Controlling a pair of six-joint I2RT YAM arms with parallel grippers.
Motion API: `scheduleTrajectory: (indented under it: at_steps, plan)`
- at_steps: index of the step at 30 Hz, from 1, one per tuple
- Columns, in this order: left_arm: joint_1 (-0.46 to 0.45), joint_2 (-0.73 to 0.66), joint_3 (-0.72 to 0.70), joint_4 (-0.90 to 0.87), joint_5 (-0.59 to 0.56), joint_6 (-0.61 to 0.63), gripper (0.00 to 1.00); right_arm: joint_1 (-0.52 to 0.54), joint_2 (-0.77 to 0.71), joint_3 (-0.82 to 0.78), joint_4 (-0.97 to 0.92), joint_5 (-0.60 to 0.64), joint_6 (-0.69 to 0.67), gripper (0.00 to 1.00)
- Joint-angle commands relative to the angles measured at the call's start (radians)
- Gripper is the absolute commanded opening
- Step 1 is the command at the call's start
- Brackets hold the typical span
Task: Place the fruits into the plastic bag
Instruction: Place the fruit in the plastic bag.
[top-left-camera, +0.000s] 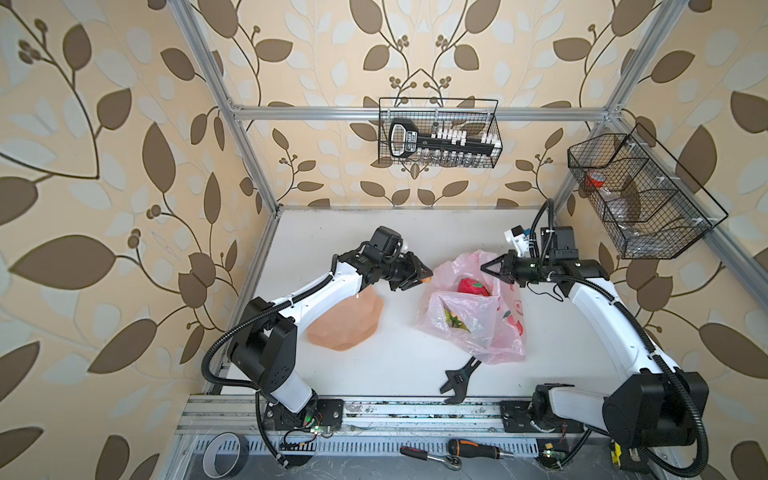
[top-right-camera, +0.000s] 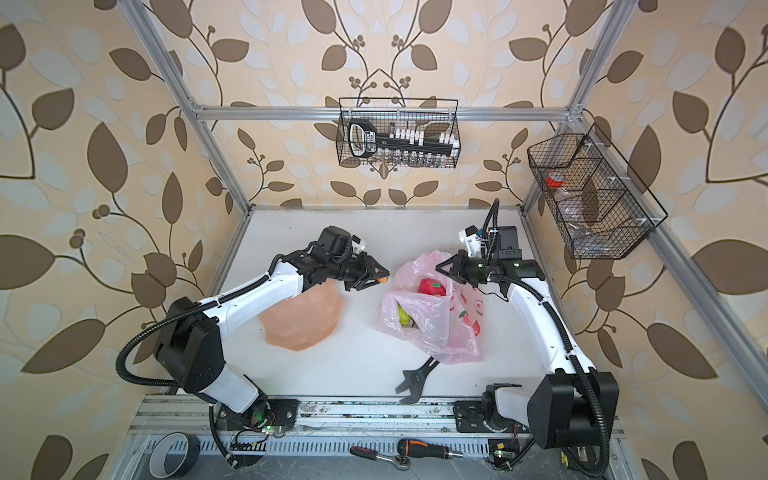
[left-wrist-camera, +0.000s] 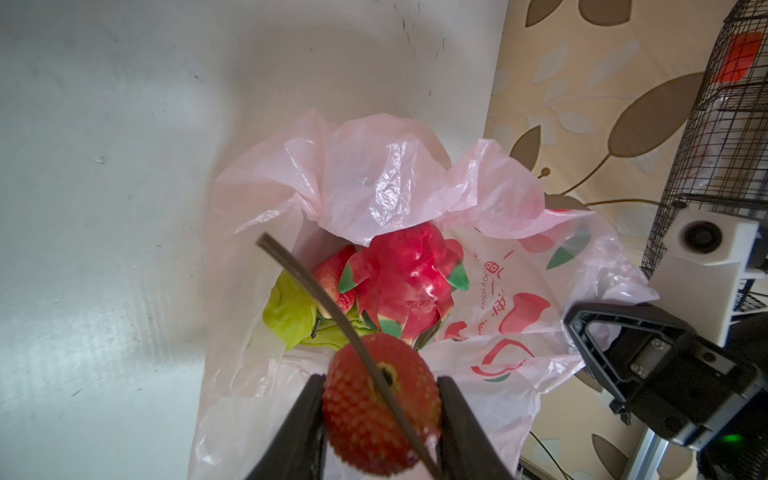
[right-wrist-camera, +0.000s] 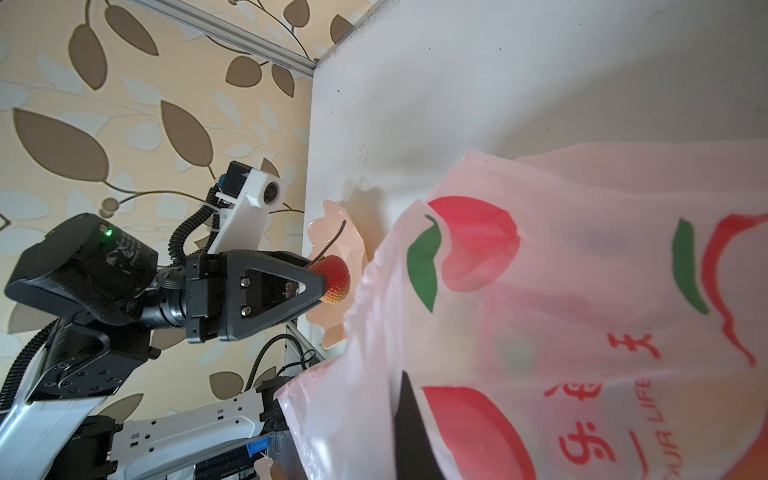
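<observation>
Red and bumpy, a strawberry (left-wrist-camera: 382, 407) with a thin dark stem sits clamped between the two fingers of the left gripper (left-wrist-camera: 380, 380), clear of the table (top-left-camera: 374, 249). Just ahead of the fingertips and lower down lies the open mouth of the pink plastic bag (left-wrist-camera: 374, 183). Inside it, nearest the gripper, a yellow-green piece (left-wrist-camera: 291, 311) lies beside a smaller red fruit (left-wrist-camera: 332, 278). Both press against the dragon fruit (left-wrist-camera: 405, 278), which lies a little farther in, partly under a fold of the bag's rim. Across the mouth from the left gripper, the right gripper (top-left-camera: 485, 268) is clenched on the bag's far edge, which stands raised there. Behind the left gripper, under its arm, the peach plate (top-left-camera: 349, 324) rests on the table, apart from the bag. Back toward the arms' bases, a black wrench (top-left-camera: 457, 380) lies with its handle reaching the bag's corner.
</observation>
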Motion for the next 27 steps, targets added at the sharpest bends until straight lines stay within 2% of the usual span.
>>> scheduleTrajectory:
  at_steps: [1,16,27]
  plan:
    - [-0.054,0.026,0.046,0.061,0.020,-0.031,0.34,-0.003,0.011,0.036,0.021,-0.025,-0.001,0.00]
    - [-0.240,0.155,0.126,0.054,-0.009,-0.049,0.33,-0.006,0.027,0.042,0.020,-0.030,-0.012,0.00]
    - [-0.338,0.273,0.286,-0.139,-0.127,0.008,0.32,-0.008,0.037,0.046,0.026,-0.038,-0.012,0.00]
